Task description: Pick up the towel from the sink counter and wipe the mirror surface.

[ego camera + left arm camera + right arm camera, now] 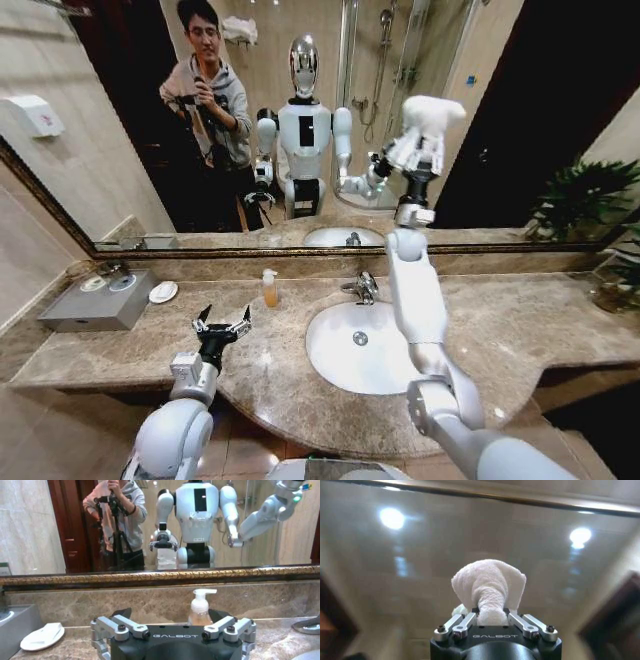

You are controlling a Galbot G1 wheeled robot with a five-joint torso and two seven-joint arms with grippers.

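Your right gripper [493, 619] raised high, fingers pinched on towel [428, 128]; towel bunched, sticking out past fingertips, held in the air in front of mirror [520, 120] glass. Sink counter [540, 320] and basin [355, 345] far below that gripper. Your left gripper [222, 324] hovers low over counter, fingers spread, holding nothing; soap bottle [200, 609] just beyond it, small white dish [42, 636] off to its side.
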